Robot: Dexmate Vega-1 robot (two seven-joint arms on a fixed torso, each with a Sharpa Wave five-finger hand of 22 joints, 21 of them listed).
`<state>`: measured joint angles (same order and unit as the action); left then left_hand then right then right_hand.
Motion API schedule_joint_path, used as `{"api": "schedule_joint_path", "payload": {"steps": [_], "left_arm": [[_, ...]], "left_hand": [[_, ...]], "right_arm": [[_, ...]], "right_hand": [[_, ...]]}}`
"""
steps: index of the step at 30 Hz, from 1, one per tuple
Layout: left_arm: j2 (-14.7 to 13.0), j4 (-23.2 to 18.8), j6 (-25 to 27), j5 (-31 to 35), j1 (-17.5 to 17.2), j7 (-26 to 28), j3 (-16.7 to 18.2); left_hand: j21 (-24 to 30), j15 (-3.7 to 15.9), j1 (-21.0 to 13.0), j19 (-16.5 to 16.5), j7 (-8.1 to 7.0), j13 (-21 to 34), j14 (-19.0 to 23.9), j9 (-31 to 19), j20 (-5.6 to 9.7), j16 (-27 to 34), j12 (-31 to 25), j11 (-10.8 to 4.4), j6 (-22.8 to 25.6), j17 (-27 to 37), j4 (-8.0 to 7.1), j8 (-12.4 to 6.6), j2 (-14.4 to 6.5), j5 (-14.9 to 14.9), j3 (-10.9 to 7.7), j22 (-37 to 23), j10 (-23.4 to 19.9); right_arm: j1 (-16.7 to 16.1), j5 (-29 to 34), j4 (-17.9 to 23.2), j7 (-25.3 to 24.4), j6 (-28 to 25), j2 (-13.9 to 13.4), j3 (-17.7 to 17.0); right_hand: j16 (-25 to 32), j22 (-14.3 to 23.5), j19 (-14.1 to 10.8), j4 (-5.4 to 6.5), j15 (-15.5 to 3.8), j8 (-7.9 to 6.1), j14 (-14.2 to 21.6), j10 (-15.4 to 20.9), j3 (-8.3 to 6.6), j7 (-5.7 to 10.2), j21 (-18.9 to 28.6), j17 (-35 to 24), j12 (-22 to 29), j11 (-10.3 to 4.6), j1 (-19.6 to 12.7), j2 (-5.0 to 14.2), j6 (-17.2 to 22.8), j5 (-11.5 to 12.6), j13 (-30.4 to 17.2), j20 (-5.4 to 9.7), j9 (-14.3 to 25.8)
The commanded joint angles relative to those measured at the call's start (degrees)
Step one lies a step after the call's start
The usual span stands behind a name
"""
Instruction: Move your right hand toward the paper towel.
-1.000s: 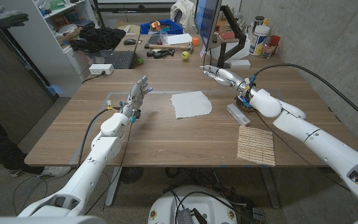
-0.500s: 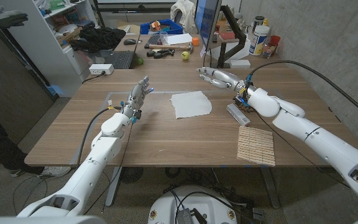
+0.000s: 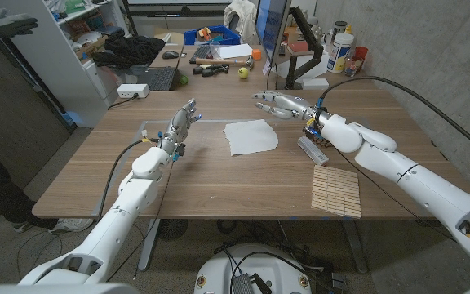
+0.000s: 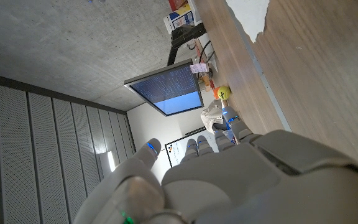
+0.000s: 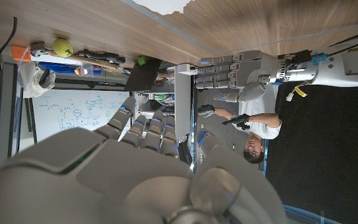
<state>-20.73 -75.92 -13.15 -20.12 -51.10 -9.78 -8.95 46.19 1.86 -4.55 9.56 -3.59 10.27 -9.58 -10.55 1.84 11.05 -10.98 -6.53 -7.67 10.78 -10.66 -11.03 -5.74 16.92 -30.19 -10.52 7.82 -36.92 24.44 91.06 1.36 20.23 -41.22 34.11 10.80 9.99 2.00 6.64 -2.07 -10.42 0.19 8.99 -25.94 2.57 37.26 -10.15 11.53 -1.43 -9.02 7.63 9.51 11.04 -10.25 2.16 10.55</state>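
Seemingly empty, right robot hand (image 3: pixel 281 103) outstretched near paper towel (image 3: pixel 250 135)

The desk (image 3: pixel 219 175) is wood with a matt, smooth brown grain. The paper towel (image 3: pixel 250 136) near its middle looks like thin white paper, matt, with a ragged torn edge. Toward the desk's right edge lies a mat (image 3: pixel 336 190) of pale wooden slats, dull and ribbed. The right hand (image 3: pixel 280 103) and left hand (image 3: pixel 179 124) have smooth, pale grey plastic shells with a slight sheen; glossy white plastic covers the arms behind them.
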Motion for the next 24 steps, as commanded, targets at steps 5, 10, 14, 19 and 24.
{"api": "schedule_joint_path", "payload": {"steps": [5,10,14,19,24], "left_arm": [[-0.4,1.4,-0.8,-0.2,0.4,-0.7,0.0],[-0.5,1.8,-0.9,-0.2,0.6,-0.9,-0.1],[-0.7,2.1,-1.0,-0.1,0.7,-1.0,-0.1],[-0.9,2.1,-1.0,-0.1,0.5,-1.1,0.0],[-1.0,1.9,-1.0,-0.1,0.2,-1.1,0.0]], "left_hand": [[-0.2,2.46,0.6,7.0,-0.02,0.1,-3.9,-0.1,2.76,0.3,-0.1,0.03,0.1,0.2,-0.01,-0.12,-4.5,-0.1,-0.30,-0.1,0.3],[-0.2,2.49,0.6,7.0,-0.05,0.1,-3.9,-0.1,2.80,0.3,-0.1,0.04,0.2,0.2,-0.01,-0.13,-4.5,-0.1,-0.32,-0.1,0.3],[-0.3,2.47,0.6,7.0,-0.03,0.1,-3.9,-0.1,2.78,0.3,-0.1,0.00,0.2,0.2,-0.01,-0.14,-4.5,-0.1,-0.34,-0.1,0.3],[-0.3,2.46,0.6,7.0,-0.08,0.1,-3.9,-0.1,2.74,0.3,-0.1,-0.01,0.3,0.2,-0.01,-0.16,-4.5,-0.2,-0.36,-0.1,0.3],[-0.3,2.48,0.7,7.0,-0.07,0.1,-3.9,-0.1,2.76,0.3,-0.1,0.01,0.4,0.2,0.00,-0.18,-4.5,-0.2,-0.40,-0.1,0.3]], "right_arm": [[2.1,3.8,0.2,2.1,-1.2,0.8,2.3],[2.6,4.6,0.5,3.0,-2.3,1.0,2.8],[3.1,5.1,0.1,3.5,-2.1,1.1,3.3],[3.4,6.1,0.4,4.0,-2.7,1.3,3.9],[3.7,6.8,0.4,4.6,-3.3,1.5,4.4]], "right_hand": [[0.0,0.2,0.4,0.02,-2.93,-0.31,-0.5,-0.4,-0.31,0.56,-0.3,-0.1,0.0,-0.16,-0.7,2.78,0.1,0.0,-0.2,6.85,0.1],[0.1,0.2,0.4,0.08,-2.99,-0.39,-0.4,-0.4,-0.27,0.64,-0.3,-0.1,0.0,-0.26,-0.7,2.77,0.2,-0.1,-0.2,6.88,0.1],[0.2,0.2,0.1,0.22,-3.00,-0.83,-0.2,-0.2,-0.19,1.11,-0.4,-0.2,0.1,-0.40,-0.7,2.79,1.4,-0.1,-0.2,6.81,0.1],[0.4,0.2,-0.1,0.32,-3.00,-1.00,0.2,-0.1,-0.14,1.30,-0.4,-0.2,0.2,-0.37,-0.7,2.80,2.0,-0.1,-0.2,6.77,0.1],[0.4,0.2,-0.2,0.42,-3.02,-1.01,0.3,-0.1,-0.08,1.37,-0.4,-0.2,0.2,-0.34,-0.6,2.78,2.1,-0.1,-0.2,6.61,0.1]]}}
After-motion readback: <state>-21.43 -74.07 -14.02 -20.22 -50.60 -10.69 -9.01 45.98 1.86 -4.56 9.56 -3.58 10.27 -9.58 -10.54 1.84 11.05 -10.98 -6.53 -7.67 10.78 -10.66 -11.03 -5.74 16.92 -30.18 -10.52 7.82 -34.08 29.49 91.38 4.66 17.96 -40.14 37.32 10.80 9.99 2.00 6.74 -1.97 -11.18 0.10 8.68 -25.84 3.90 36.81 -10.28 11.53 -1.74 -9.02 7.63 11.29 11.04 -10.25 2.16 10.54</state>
